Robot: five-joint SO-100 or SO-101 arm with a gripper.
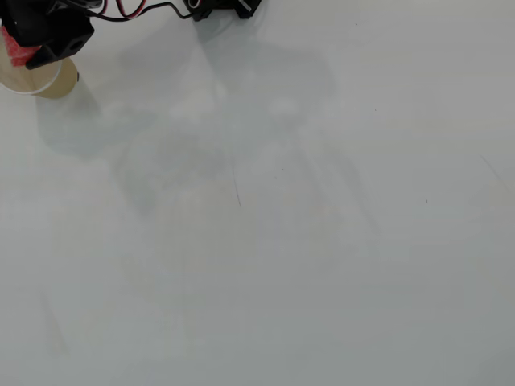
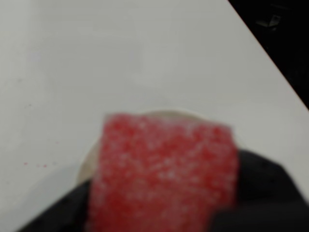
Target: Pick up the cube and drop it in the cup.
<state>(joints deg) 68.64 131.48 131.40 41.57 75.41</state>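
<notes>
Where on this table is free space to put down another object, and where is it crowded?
In the overhead view the table is bare below and right of the cup. Only the top-left corner is crowded: gripper, cube and cup.

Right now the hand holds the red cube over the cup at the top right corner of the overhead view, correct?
Not quite. The overhead view shows the hand holding the cube over the cup at the top left corner, not the top right. The rest stands.

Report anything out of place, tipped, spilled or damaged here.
Nothing stands out. The cup stands upright at the table's far-left corner in the overhead view, and the hand holds the cube above its rim. No spill shows.
</notes>
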